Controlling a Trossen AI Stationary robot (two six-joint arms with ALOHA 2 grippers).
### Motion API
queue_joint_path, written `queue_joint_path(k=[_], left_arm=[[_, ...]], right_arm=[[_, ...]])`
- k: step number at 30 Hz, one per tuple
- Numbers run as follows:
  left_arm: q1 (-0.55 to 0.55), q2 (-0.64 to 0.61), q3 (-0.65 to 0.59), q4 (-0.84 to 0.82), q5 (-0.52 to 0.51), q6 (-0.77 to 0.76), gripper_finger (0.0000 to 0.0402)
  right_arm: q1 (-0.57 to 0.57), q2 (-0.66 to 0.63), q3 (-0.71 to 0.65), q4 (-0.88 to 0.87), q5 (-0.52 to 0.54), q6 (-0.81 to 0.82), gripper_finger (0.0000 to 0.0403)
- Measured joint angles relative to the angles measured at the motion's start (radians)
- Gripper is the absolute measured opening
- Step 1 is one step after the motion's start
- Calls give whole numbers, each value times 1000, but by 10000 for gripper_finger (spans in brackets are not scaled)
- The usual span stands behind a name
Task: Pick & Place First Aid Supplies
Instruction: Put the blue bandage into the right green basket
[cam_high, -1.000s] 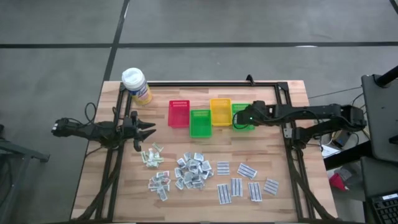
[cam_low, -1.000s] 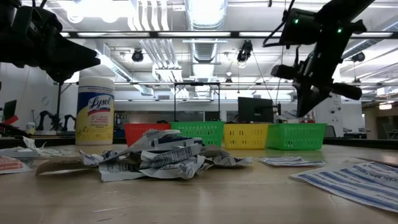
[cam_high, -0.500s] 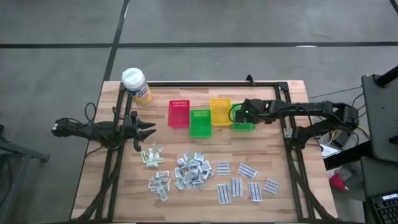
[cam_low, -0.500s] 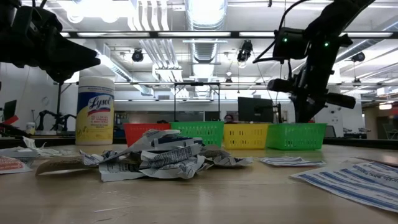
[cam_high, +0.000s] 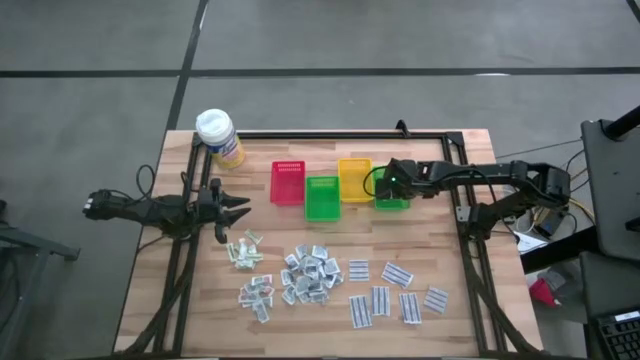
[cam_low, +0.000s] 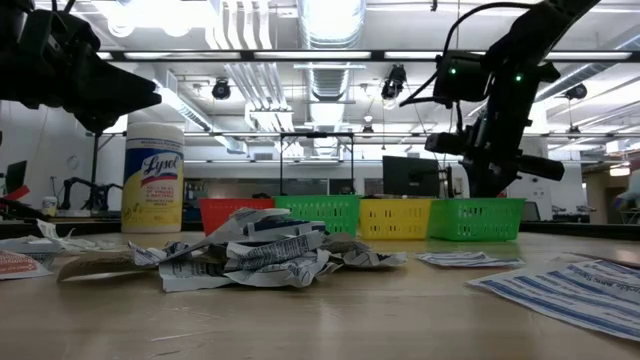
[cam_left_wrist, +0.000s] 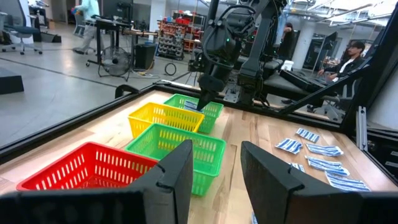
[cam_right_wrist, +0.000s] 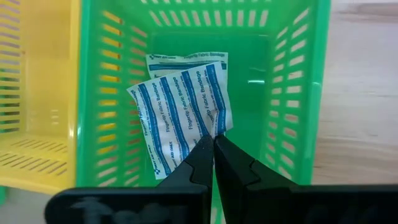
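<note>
Hovering over your far-right green plastic mesh basket (cam_right_wrist: 298, 93), right gripper (cam_right_wrist: 214, 144) clenched, pinching blue-striped white packet (cam_right_wrist: 180, 115); left gripper (cam_left_wrist: 214, 163) released, waiting left.

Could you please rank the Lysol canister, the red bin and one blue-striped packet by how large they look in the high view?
1. Lysol canister: largest.
2. Red bin: in between.
3. Blue-striped packet: smallest.

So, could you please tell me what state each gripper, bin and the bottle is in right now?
Right gripper: shut on a blue-striped packet, over the far green bin.
Left gripper: open, empty.
Red bin: upright, looks empty.
Yellow bin: upright, looks empty.
Bottle: upright, capped.
</note>
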Motion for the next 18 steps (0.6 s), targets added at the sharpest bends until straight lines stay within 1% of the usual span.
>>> queue_joint_path(k=[18], left_arm=[[0, 0, 0, 0, 0, 0, 131]], right_arm=[[1, 0, 0, 1, -8, -36, 9]])
